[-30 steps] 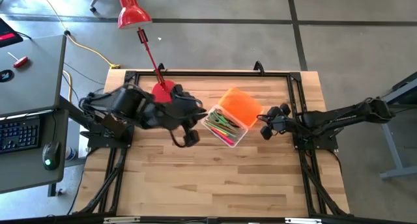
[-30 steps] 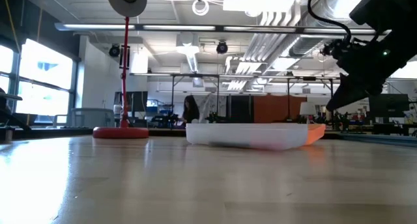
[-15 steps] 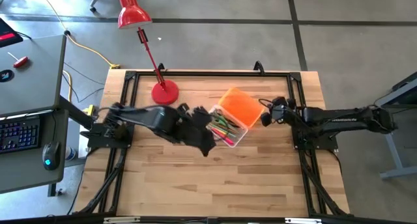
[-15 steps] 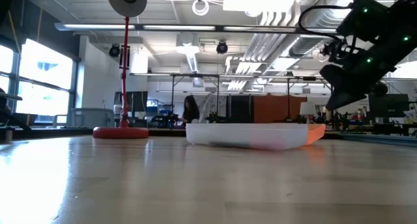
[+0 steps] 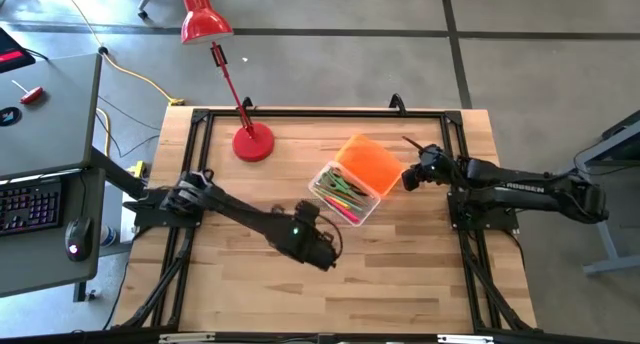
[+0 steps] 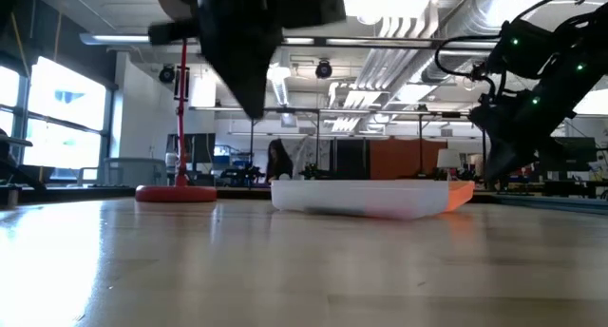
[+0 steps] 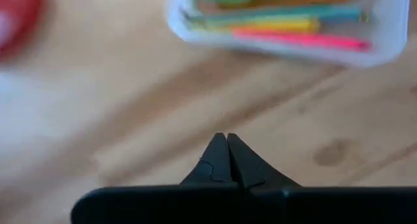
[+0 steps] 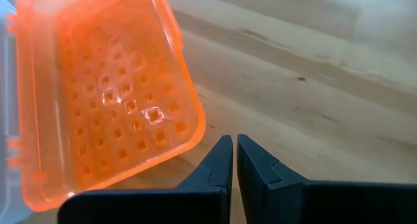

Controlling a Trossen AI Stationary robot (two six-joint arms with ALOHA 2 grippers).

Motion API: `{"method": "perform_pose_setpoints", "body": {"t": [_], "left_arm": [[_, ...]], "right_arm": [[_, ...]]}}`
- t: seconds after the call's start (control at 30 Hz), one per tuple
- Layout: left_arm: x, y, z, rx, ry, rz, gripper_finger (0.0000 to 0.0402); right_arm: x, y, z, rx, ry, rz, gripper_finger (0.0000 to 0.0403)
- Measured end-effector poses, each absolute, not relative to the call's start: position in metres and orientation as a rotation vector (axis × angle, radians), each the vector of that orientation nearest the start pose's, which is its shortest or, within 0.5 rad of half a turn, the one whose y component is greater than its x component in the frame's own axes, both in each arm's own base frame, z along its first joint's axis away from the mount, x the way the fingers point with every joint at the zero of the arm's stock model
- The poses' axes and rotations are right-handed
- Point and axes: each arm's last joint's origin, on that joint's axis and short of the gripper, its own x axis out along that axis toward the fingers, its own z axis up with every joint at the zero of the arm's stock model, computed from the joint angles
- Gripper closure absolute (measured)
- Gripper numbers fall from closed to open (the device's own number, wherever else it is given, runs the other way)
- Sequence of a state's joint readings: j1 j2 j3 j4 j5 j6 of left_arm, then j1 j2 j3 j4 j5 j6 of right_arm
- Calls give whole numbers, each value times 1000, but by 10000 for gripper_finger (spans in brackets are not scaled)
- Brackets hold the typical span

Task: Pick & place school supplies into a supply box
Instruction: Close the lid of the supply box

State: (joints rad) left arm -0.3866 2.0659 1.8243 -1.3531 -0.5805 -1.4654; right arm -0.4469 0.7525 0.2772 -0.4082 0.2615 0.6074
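Bare table [image 5: 400, 274] in front, supply box [image 5: 345, 194] mid-table with orange lid [image 5: 368, 164] open, red lamp base [image 5: 252, 144] behind.

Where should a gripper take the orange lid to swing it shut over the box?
Judging from the pose, grip the orange lid at its free long edge, the one away from the clear box. It lies open beside the box with its gridded inside up. The right gripper, empty, is nearest that edge.

Left arm stretched low across the table toward centre; left gripper [image 7: 227, 146] empty, fingers pressed together. Right arm reached in from its side; right gripper [image 8: 234, 152] likewise closed, empty.
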Motion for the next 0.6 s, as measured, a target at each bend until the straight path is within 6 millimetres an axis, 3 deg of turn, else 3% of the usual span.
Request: {"method": "perform_pose_setpoints", "body": {"t": [0.13,0.3,0.37,0.6], "left_arm": [[388,-136,188,-672,886,881,377],[400,-111,143,-762,754,751,388],[397,-99,133,-766,751,769,392],[398,-68,132,-743,802,772,377]], "right_arm": [[113,-69,144,654,650,-976,403],[112,-73,134,720,647,-938,403],[113,-75,131,729,660,-940,403],[125,-89,127,738,604,-896,403]]}}
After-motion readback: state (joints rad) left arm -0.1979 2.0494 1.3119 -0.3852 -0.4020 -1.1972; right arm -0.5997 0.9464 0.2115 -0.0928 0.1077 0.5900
